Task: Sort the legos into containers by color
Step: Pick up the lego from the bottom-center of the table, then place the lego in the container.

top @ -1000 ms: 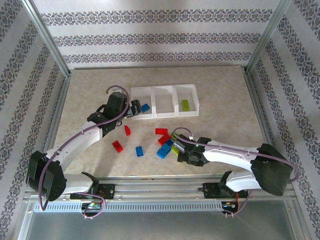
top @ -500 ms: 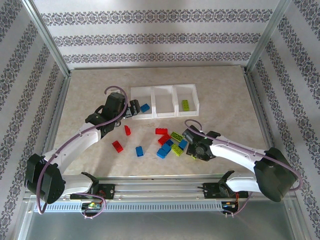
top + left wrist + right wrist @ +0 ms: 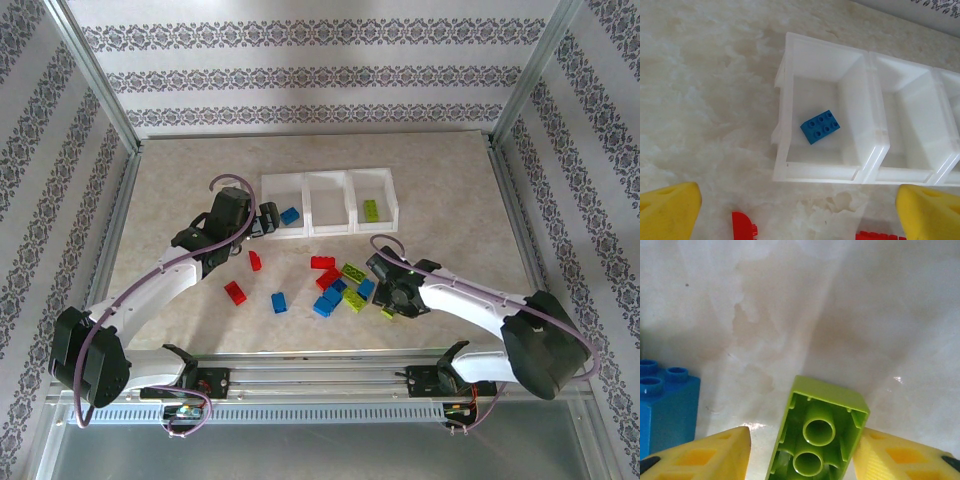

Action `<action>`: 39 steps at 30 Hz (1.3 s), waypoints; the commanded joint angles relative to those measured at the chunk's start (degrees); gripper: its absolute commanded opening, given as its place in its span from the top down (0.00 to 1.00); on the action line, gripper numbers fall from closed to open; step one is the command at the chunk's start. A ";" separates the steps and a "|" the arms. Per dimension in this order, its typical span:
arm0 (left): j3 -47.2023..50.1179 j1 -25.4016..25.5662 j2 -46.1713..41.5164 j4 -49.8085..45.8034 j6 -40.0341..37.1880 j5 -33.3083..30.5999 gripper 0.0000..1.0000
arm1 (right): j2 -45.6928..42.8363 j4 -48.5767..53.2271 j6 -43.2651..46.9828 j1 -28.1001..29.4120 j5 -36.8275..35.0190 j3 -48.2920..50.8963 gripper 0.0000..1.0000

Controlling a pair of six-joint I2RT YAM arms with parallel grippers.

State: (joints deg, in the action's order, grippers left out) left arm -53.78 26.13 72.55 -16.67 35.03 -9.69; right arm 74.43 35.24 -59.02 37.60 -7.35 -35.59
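The containers [image 3: 330, 174] are a row of three white bins at the middle back. The left bin [image 3: 820, 170] holds a blue brick [image 3: 820, 126] [image 3: 290, 215], and the right bin holds a green brick [image 3: 370, 210]. Several red, blue and green legos [image 3: 335, 283] lie loose in front of the bins. My left gripper [image 3: 262, 222] [image 3: 800, 215] hangs open just left of the left bin, holding nothing. My right gripper [image 3: 390, 298] [image 3: 802, 452] straddles an upside-down green brick [image 3: 820, 435] [image 3: 387, 313]. Its right finger [image 3: 890, 455] touches the brick; a gap remains at the left finger [image 3: 710, 455].
A blue brick [image 3: 665, 405] stands just left of my right gripper. Two red bricks [image 3: 235, 292] [image 3: 254, 261] and a blue one [image 3: 279, 302] lie apart left of the pile. Metal frame rails [image 3: 100, 200] border the table.
My right gripper shifted a little at the pile's right front edge and narrowed its jaws around the green brick. The left arm barely moved.
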 commanded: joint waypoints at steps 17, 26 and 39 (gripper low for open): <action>4.57 -2.44 -6.85 -3.69 0.83 -0.72 0.00 | 1.57 2.81 8.92 -2.51 -2.25 -4.67 0.73; 8.81 -3.28 -11.17 -5.85 1.80 -0.24 0.00 | 1.80 5.14 21.66 -7.90 -6.13 -17.73 0.76; 10.45 -4.30 -14.07 -9.17 2.12 0.75 0.00 | 24.06 3.65 36.90 -12.64 -11.36 -44.59 0.76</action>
State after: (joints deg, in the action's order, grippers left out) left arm -44.45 22.74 59.68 -23.40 36.29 -9.28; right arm 94.87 38.28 -27.11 26.30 -16.19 -76.90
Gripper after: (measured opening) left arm 0.994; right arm 0.293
